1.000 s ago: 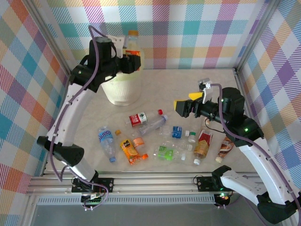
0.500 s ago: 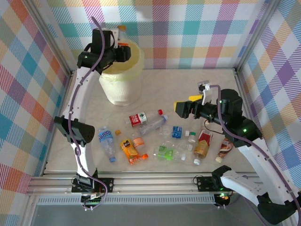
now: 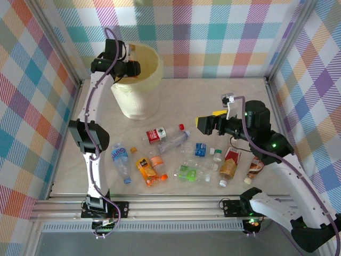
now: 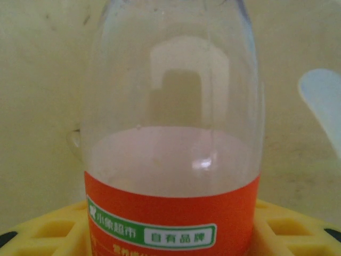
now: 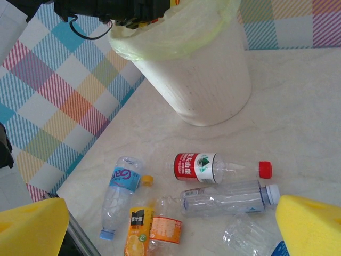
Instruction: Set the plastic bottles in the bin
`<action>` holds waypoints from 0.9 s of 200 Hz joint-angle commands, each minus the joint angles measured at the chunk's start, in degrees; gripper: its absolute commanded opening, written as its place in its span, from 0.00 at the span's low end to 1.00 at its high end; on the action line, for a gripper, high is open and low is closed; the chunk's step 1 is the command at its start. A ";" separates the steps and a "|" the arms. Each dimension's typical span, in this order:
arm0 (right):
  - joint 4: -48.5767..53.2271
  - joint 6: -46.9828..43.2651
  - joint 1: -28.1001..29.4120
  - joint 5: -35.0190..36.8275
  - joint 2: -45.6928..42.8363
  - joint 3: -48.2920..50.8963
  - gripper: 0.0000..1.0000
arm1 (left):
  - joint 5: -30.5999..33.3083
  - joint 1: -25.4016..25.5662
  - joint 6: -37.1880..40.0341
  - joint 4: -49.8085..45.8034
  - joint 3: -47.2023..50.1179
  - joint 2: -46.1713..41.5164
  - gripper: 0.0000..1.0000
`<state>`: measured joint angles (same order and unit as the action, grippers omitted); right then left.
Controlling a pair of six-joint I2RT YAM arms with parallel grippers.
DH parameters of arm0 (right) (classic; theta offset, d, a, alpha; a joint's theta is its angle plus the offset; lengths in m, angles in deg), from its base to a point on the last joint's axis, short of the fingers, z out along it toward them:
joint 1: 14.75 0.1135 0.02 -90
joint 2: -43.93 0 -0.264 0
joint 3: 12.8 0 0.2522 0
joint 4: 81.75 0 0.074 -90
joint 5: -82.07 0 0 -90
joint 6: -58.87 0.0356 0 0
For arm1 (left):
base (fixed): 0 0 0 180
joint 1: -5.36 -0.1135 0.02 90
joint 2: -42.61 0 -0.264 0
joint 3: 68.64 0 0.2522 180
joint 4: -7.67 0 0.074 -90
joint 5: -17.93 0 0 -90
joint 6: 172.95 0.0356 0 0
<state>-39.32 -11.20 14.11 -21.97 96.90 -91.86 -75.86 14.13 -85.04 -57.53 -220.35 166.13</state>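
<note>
Down goes the left hand (image 3: 131,68) into the mouth of the bin (image 3: 139,101) near the far-left corner of the counter (image 3: 213,96), clenched on the orange-labelled bottle (image 4: 173,133). Right hand (image 3: 204,124) hovers released above the loose bottles (image 3: 173,143) mid-counter.

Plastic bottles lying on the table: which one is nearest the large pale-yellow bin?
The clear bottle with the red label and red cap; all the others lie farther from the pale-yellow bin.

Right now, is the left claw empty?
No, the left claw is clamped on a clear bottle with an orange label, its yellow pads on either side.
</note>
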 commanded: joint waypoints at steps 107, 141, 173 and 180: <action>0.55 2.70 0.19 -0.94 -0.66 1.26 1.00 | -0.38 -1.54 -3.62 -4.85 -1.66 3.22 0.62; 0.47 3.16 0.23 -0.51 -0.70 1.83 1.00 | -0.99 -1.55 -4.20 -4.29 -1.71 2.27 0.66; 0.91 3.56 0.23 -0.27 -0.38 1.62 1.00 | -1.96 -1.60 -4.59 -3.59 -1.75 1.13 0.73; 0.87 3.54 0.23 -0.35 -0.32 1.82 1.00 | -2.08 -1.62 -4.67 -3.42 -1.80 0.83 0.75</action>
<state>-38.64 -8.62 14.11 -22.08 96.97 -90.61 -76.58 13.39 -88.91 -61.46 -220.37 169.00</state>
